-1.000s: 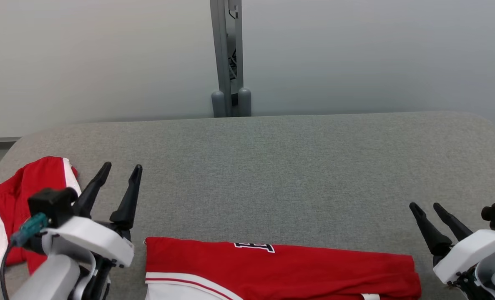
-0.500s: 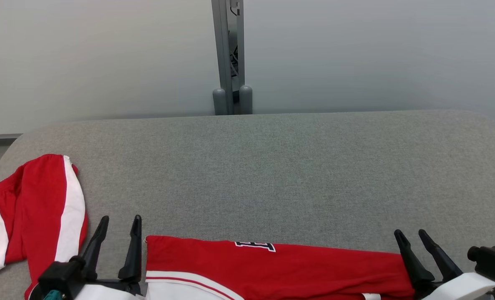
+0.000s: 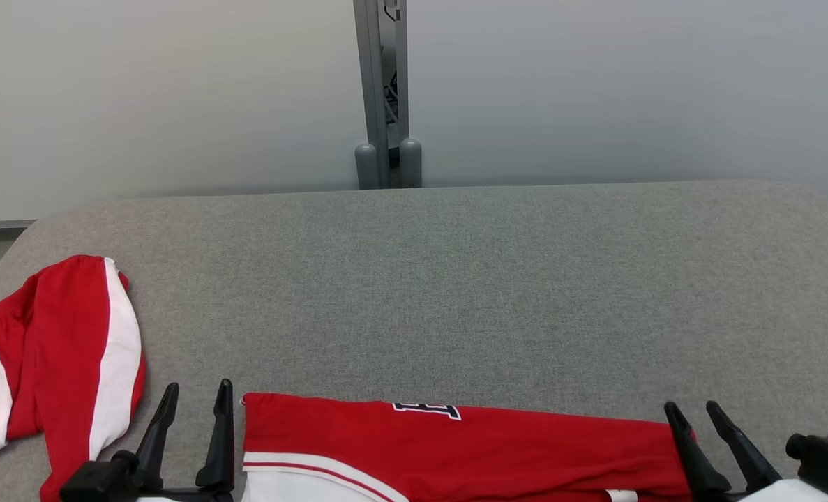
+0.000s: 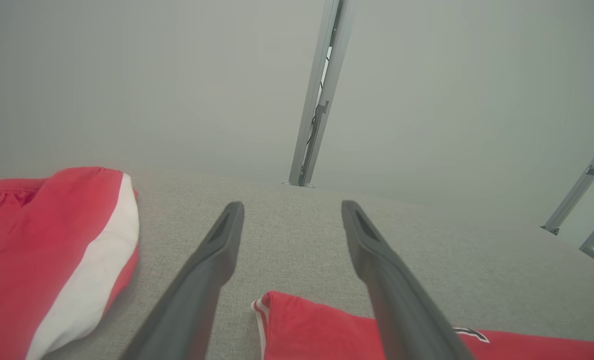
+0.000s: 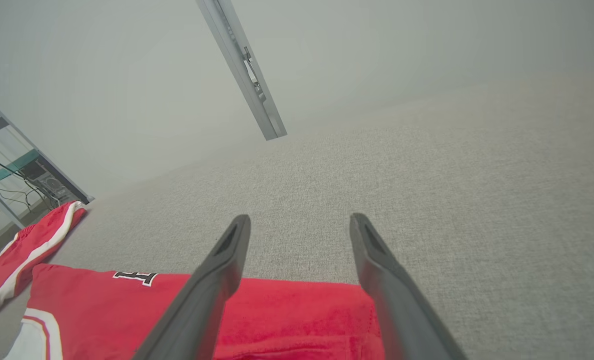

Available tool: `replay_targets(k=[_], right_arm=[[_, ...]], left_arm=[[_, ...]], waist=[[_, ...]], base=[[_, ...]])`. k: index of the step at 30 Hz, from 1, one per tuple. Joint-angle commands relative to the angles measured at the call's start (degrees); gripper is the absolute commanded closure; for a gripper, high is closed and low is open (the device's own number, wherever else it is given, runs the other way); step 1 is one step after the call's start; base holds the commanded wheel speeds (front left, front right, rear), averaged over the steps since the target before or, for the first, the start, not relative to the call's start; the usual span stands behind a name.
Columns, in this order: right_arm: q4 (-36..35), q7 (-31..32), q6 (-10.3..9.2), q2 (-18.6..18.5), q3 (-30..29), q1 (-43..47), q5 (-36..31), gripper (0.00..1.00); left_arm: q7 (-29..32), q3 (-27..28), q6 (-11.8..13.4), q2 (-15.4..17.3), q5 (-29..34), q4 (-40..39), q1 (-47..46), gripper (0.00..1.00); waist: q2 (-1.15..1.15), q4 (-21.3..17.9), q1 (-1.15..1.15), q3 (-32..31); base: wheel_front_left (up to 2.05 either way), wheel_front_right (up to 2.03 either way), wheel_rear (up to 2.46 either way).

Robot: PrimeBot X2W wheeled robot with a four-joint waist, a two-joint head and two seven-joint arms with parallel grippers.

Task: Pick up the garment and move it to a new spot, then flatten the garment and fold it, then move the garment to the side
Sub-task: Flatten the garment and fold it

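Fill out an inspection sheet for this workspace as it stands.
Surface: grey fabric-covered table, rounded far corners.
Job's things: red garment with white trim, lying flat along the near edge.
Clutter: second red-and-white garment, rumpled, at the table's left end.
Grippers: left gripper open, beside the red garment's left edge; right gripper open, at its right end; neither holds anything.
Cables: wires inside the grey post behind the table.
Surroundings: pale wall.
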Motion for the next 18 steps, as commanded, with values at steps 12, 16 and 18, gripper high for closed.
replay_targets(k=[12, 16, 18], right_arm=[[8.7, 0.6, 0.0, -2.5, 3.3, 2.6, 3.4, 0.0], [12.8, 0.7, 0.0, -1.5, 5.9, 1.1, 6.8, 0.0], [14.1, 0.7, 0.0, -1.4, 7.0, 0.5, 8.4, 0.0]], left_arm=[[-0.2, -0.6, -0.4, 0.2, 0.6, 0.9, -0.8, 0.0], [-0.2, -1.1, -0.5, 0.2, 1.0, 1.0, -1.2, 0.0], [-0.2, -1.0, -0.5, 0.2, 1.4, 1.0, -1.3, 0.0]], waist=[[0.0, -0.8, 0.0, 0.6], [0.0, -0.7, 0.0, 1.1], [0.0, -0.6, 0.0, 1.2]], base=[[0.0, 0.0, 0.0], [0.0, 0.0, 0.0], [0.0, 0.0, 0.0]])
